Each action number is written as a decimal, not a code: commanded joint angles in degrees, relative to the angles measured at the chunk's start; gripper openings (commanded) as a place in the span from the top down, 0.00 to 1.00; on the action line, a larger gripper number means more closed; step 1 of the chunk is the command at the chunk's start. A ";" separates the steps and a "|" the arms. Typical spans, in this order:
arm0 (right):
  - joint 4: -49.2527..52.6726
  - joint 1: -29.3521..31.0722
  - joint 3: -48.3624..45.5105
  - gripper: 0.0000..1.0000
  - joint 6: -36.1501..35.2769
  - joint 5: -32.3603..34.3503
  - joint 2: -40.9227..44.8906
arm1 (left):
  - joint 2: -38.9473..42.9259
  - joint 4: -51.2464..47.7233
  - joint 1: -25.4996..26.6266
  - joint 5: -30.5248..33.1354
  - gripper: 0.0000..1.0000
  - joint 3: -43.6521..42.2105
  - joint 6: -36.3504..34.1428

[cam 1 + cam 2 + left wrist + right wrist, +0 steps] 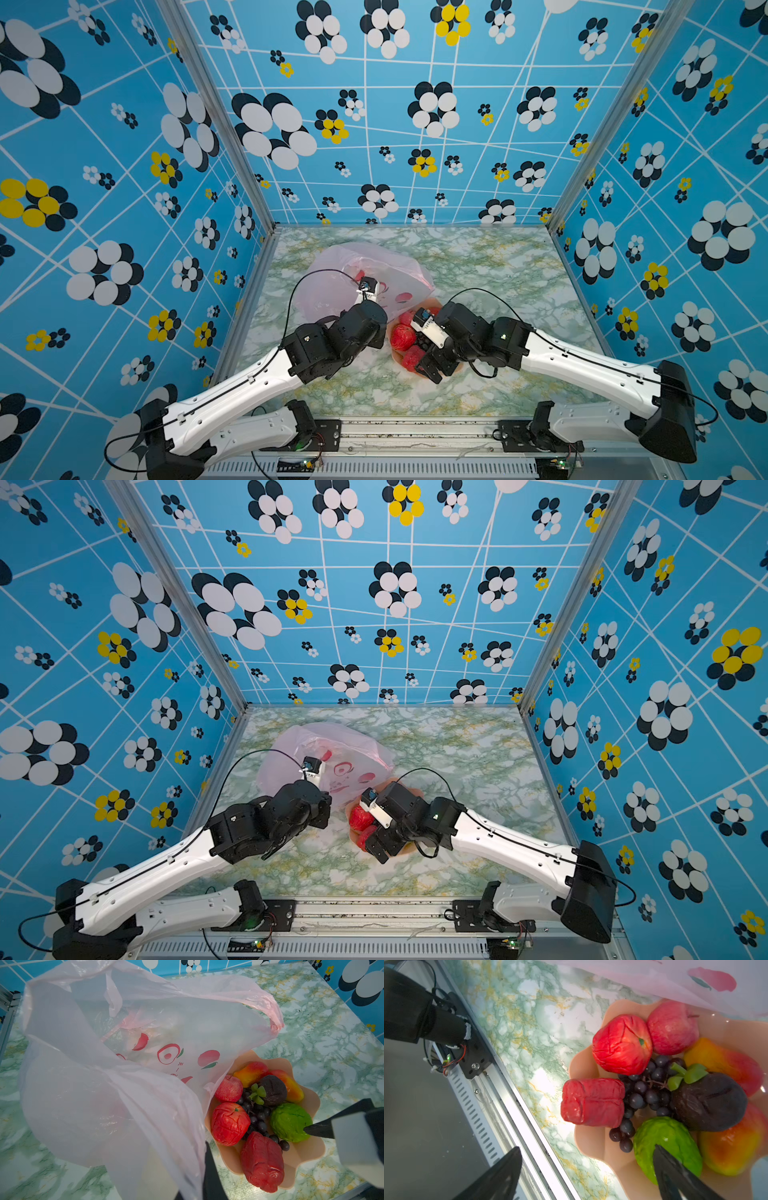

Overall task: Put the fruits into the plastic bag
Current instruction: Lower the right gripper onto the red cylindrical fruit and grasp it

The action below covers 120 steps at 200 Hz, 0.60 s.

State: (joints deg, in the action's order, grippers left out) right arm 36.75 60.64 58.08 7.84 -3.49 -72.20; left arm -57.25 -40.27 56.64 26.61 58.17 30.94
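The pale-pink plastic bag point(87, 1088) stands open at the table's left in both top views point(328, 282) point(282, 762). My left gripper point(200, 1159) is shut on its near edge, with one finger hidden behind the film. Beside the bag, the fruits fill a peach scalloped bowl point(309, 1147): bumpy red ones point(229, 1124) point(592, 1102), a green one point(668, 1140), a maroon one point(710, 1101), mangoes point(251, 1073) and a grape bunch point(645, 1088). My right gripper point(589, 1167) hangs open over the bowl's near side point(430, 368), one fingertip point(670, 1165) above the green fruit.
The bag's side overlaps the bowl's far rim. The metal rail point(517, 1118) along the table's front edge runs close below my right gripper. Patterned blue walls point(124, 208) enclose the marble-look table point(498, 270) on three sides.
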 commanded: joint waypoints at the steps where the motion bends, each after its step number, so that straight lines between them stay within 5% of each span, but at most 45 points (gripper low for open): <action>1: -1.49 3.36 -0.78 0.01 -5.64 4.93 -0.90 | 0.82 1.12 -0.42 0.72 1.00 -1.07 0.99; 120: -8.43 5.36 0.70 0.01 -8.67 13.39 -13.16 | 3.03 1.91 -0.58 -0.16 1.00 -3.01 2.83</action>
State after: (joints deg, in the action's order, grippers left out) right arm 29.71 65.93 57.84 0.19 7.42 -83.02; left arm -54.78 -38.92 56.60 26.55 55.90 33.01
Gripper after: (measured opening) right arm 0.994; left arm 0.040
